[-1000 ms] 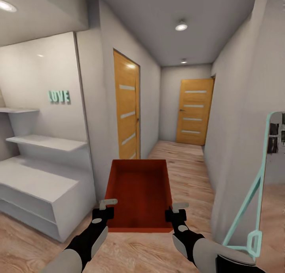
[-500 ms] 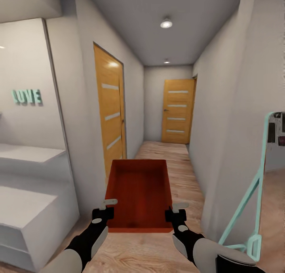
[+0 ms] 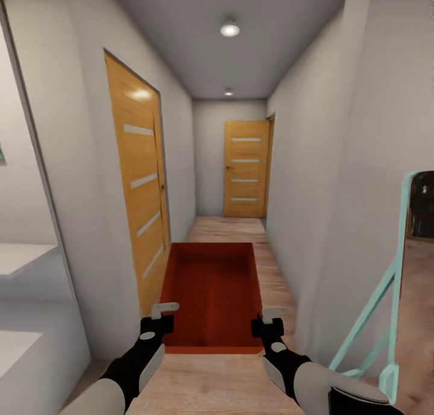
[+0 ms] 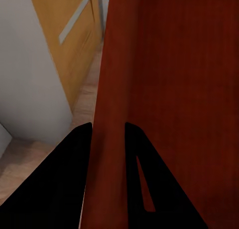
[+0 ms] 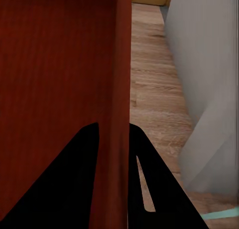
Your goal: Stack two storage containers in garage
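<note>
Head view: narrow hallway with pale grey walls, light wood plank floor (image 3: 253, 270) and two round ceiling lights (image 3: 229, 28). One orange wooden door with pale horizontal strips (image 3: 137, 186) sits in the left wall; a second matching orange door (image 3: 246, 169) closes the far end of the corridor. White shelf unit (image 3: 24, 258) at the left edge. Mint-green framed standing mirror (image 3: 398, 282) leans at the right edge, just beside the right wall.

Orange-red rectangular open-topped storage container (image 3: 211, 294) is carried low in front of the trunk, clear of the floor, long axis pointing down the corridor, interior empty as far as can be seen. It sits between the two arms.

Left tool (image 3: 161, 314): black body, pale finger lying over the near left corner of the rim. Left wrist view shows the left tool (image 4: 108, 131) with its two dark fingers (image 4: 74, 159) straddling the container's thin left wall (image 4: 112, 89), closed down onto it, one finger inside and one outside.

Right tool (image 3: 269, 317): same posture at the near right corner. Right wrist view shows the right tool (image 5: 113, 131) with fingers (image 5: 79, 159) either side of the right wall (image 5: 119, 64), pinched onto it; wood floor and grey wall lie beyond the outer side.
</note>
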`<state>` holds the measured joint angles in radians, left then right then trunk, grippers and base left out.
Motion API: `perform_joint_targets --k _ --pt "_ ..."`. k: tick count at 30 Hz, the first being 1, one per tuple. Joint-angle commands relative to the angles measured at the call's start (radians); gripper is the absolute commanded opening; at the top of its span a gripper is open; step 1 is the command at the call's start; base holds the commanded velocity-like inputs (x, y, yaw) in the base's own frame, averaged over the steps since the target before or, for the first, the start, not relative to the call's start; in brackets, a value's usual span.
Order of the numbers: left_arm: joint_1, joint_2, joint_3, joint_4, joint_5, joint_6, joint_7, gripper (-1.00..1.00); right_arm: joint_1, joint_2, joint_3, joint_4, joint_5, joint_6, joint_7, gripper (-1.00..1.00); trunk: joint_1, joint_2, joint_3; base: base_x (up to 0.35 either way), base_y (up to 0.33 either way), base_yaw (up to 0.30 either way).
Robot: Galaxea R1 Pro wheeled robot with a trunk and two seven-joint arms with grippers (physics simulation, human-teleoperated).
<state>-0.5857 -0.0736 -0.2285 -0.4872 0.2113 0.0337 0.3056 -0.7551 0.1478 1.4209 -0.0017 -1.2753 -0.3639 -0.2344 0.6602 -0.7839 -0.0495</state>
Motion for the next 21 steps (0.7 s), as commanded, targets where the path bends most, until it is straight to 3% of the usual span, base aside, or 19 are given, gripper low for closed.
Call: perform_joint_targets --k 1,21 --pt "0.0 0.009 0.009 -0.001 0.013 0.005 0.014 -1.0 -0.001 0.0 -0.02 -0.003 0.016 -0.018 -0.003 -1.0 0.001 -0.001 -0.002 0.302 0.187 -0.282" --pt "-0.001 0.009 0.011 -0.002 0.013 0.005 0.015 -1.0 -0.001 0.001 -0.019 -0.003 0.015 -0.018 -0.003 -1.0 0.001 -0.001 -0.002 0.318 0.071 -0.012"
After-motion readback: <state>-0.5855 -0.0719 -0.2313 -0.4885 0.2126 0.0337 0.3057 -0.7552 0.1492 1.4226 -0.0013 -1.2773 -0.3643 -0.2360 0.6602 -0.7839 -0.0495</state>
